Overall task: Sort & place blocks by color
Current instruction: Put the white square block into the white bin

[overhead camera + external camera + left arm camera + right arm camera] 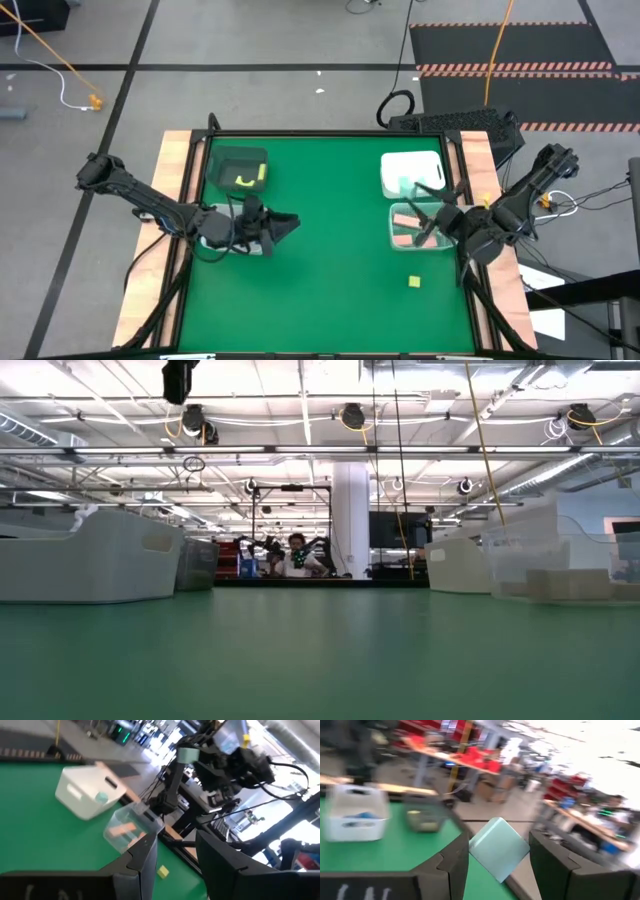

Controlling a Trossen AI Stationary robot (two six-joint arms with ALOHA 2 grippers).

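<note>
Green counter (330, 250) seen from above, with four bins. Right claw (497, 852) grips a mint-green block (498, 849) between its fingers, raised over the clear bin (420, 227) at the counter's right edge. That bin holds salmon-pink blocks (405, 221). Just beyond it, the white bin (410, 172) contains what appears to be a mint-green piece (101, 797), though its shape is unclear. A dark bin (237, 169) at far left holds yellow blocks (250, 178). One yellow block (414, 282) lies loose on the counter, near the clear bin's near side. Left claw (175, 865) waits over the counter's left side, fingers parted with nothing between them.
</note>
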